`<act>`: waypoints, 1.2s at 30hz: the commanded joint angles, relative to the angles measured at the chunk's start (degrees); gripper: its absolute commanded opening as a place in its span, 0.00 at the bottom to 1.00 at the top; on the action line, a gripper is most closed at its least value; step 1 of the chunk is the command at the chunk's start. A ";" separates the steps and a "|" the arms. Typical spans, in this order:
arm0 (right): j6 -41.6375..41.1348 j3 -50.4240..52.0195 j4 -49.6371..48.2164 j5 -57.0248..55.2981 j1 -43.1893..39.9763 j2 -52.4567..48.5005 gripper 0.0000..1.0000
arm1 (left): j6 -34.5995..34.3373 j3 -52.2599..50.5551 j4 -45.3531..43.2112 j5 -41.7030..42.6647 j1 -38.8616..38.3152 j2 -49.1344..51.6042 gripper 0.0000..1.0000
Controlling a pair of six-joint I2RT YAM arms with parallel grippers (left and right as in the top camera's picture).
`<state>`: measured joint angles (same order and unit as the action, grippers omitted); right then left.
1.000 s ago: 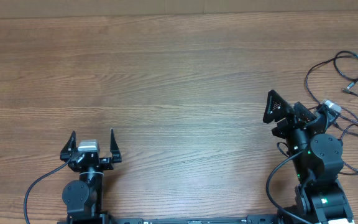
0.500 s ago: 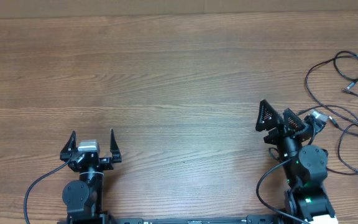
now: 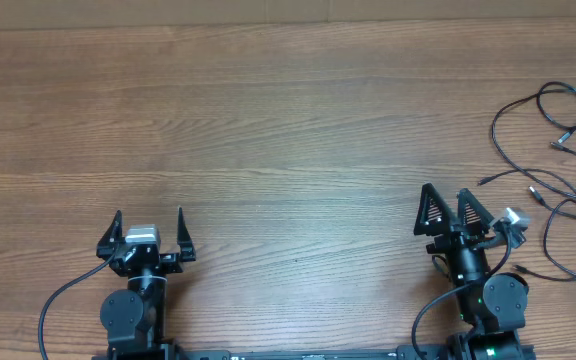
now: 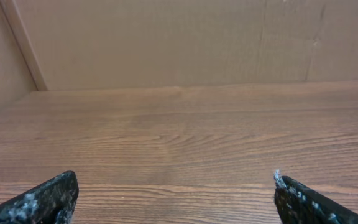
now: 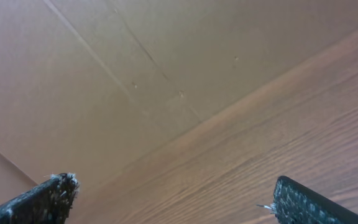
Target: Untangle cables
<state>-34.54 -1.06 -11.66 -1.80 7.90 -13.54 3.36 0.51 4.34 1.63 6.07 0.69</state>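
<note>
The cables (image 3: pixel 558 170), thin black cords with small plug ends, lie loose in loops at the table's right edge in the overhead view. My right gripper (image 3: pixel 451 212) is open and empty, to the left of the cables and apart from them. Its wrist view shows only its two fingertips (image 5: pixel 173 202), bare wood and the cardboard wall. My left gripper (image 3: pixel 149 228) is open and empty at the front left, far from the cables. Its wrist view shows only its fingertips (image 4: pixel 173 199), table and the cardboard wall. No cable shows in either wrist view.
The wooden table (image 3: pixel 268 130) runs to a brown cardboard wall (image 4: pixel 166 43) at the back. The arms' own thicker black cables (image 3: pixel 58 310) curve beside their bases at the front edge.
My right arm has drawn back toward its base and turned away from the cables, its gripper now pointing straight up the table. The left arm has not moved.
</note>
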 commanded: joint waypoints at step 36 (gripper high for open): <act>38.91 0.59 16.46 0.39 -5.79 13.38 1.00 | -0.37 -0.26 0.11 -0.13 0.39 -0.44 1.00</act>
<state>4.12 -1.06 5.04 -1.67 2.55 -0.62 3.36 0.51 4.34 1.63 6.07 0.69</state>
